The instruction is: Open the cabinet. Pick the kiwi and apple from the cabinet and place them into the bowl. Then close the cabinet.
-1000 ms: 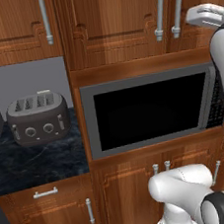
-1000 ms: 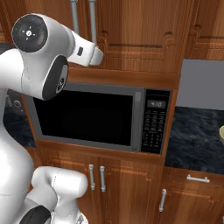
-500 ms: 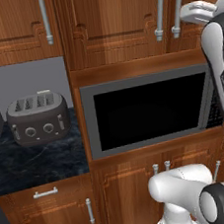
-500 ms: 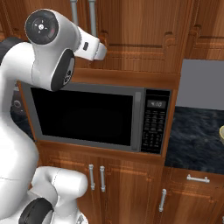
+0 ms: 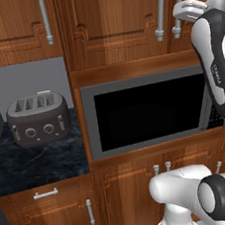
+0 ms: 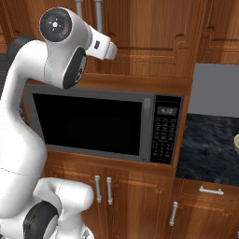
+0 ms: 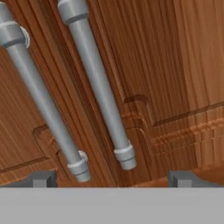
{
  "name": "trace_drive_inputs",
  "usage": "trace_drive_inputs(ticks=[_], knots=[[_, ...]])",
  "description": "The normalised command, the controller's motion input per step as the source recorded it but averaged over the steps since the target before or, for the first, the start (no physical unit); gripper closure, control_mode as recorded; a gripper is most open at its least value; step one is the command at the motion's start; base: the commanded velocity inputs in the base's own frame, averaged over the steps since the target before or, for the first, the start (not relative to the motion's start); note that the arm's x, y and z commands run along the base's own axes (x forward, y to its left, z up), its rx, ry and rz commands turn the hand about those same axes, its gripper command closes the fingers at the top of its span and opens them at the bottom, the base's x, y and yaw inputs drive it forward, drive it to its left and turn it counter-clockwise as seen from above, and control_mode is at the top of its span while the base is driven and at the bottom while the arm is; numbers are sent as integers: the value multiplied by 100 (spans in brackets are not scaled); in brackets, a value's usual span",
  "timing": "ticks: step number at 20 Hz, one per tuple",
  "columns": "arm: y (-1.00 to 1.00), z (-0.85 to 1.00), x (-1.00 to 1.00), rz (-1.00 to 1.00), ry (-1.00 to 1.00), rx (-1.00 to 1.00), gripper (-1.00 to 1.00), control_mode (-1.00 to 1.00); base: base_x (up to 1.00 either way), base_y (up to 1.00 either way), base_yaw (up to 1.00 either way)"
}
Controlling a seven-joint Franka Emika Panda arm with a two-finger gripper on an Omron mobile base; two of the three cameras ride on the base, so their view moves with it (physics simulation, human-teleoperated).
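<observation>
So the arm is reaching up high, gripper spread wide with nothing in it, hanging right in front of the cabinet where its two closed doors meet. Both long silver bar handles sit just past the fingertips, slanting across the hand view. Under the cabinet there's the built-in microwave, door shut. Left of that, a dark toaster on the dark counter. Far right on the counter, just a sliver of the cream bowl at the edge.
</observation>
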Motion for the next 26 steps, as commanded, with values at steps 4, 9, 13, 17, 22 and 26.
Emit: trace_drive_inputs(ticks=[4, 9, 13, 17, 22, 26], knots=[[-11, 0, 34, 0, 0, 1, -100, -100, 0, 0, 0], [-14, 0, 34, 0, 0, 0, -100, -100, 0, 0, 0], [-6, 0, 38, 0, 0, 0, -100, -100, 0, 0, 0], [0, 0, 32, 0, 0, 0, -100, -100, 0, 0, 0], [0, 0, 28, 0, 0, 0, -100, -100, 0, 0, 0], [0, 0, 25, 0, 0, 0, -100, -100, 0, 0, 0]])
